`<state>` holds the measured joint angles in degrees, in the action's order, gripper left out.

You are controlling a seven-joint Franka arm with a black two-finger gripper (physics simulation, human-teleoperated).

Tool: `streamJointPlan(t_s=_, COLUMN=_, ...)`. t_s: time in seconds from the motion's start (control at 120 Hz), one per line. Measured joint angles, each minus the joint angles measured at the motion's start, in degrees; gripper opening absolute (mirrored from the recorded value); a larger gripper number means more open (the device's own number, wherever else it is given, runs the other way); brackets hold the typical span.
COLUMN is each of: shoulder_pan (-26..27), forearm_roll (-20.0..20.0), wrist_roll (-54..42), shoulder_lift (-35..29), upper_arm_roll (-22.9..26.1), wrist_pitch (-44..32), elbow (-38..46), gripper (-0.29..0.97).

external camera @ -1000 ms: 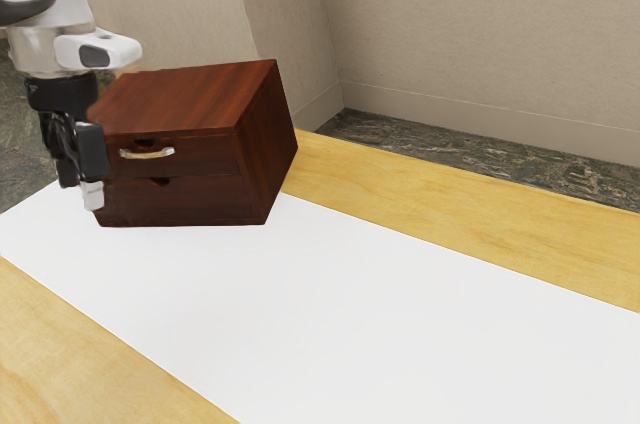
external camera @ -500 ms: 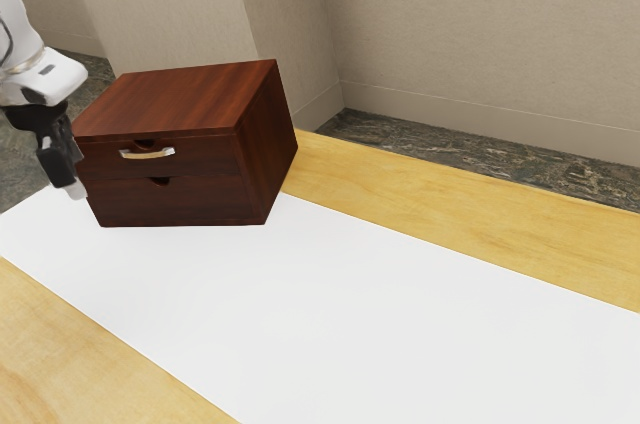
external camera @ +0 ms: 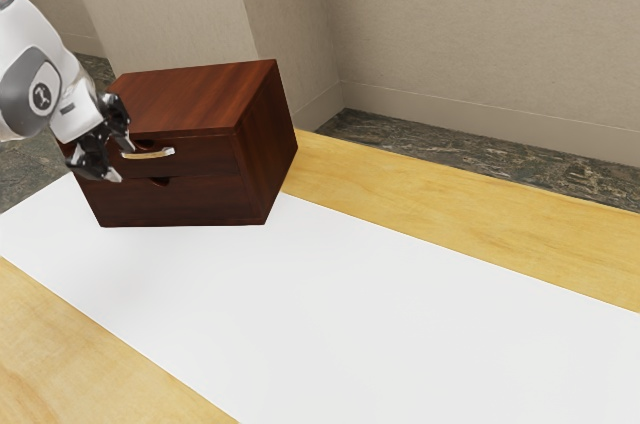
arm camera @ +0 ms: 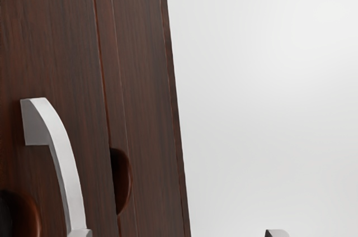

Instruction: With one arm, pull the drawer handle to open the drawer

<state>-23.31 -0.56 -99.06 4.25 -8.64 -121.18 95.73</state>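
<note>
gripper [external camera: 100,159]: black, two fingers, on the white arm [external camera: 35,94]. the fingers stand apart with nothing clasped between them. one fingertip [arm camera: 277,232] hangs over the bare white sheet [external camera: 350,294], and the other sits close by the near end of the handle.

handle [external camera: 147,153]: pale curved bar, just beyond the gripper, not yet between the fingers. it stands off the wood, which leaves room for a finger behind it.

drawer [external camera: 195,152]: upper of two, straight ahead of the gripper, flush with the chest front and not yet open.

wooden chest [external camera: 200,94]: dark red-brown, resting on the white sheet, with the drawer fronts turned toward the arm's side.

lower drawer [external camera: 195,199]: below the gripper's line, with a small scooped notch as its grip.

table [external camera: 480,214]: light wood, showing on the far side of the chest from the gripper.

reason for pose, as judged: the hand faces the drawer front with its fingers spread, ready to straddle the bar before closing.

change: half a second ago the hand hung downward at the chest's outer edge, clear of the front. now it has tilted to face the drawer and come in close beside the handle. the chest and drawer have not shifted.
</note>
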Motion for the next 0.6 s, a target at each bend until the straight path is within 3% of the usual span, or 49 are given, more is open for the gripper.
streamJointPlan(t_s=0.342, shoulder_pan=-1.34, forearm_roll=7.33, wrist_roll=-14.31, shoulder_lift=4.23, upper_arm_roll=0.12, wrist_pitch=-5.30, elbow=-1.99, gripper=0.27)
streamJointPlan(t_s=0.6, shoulder_pan=-1.37, forearm_roll=15.77, wrist_roll=-20.01, shoulder_lift=4.70, upper_arm_roll=-0.22, wrist_pitch=-8.06, elbow=-1.54, gripper=0.27)
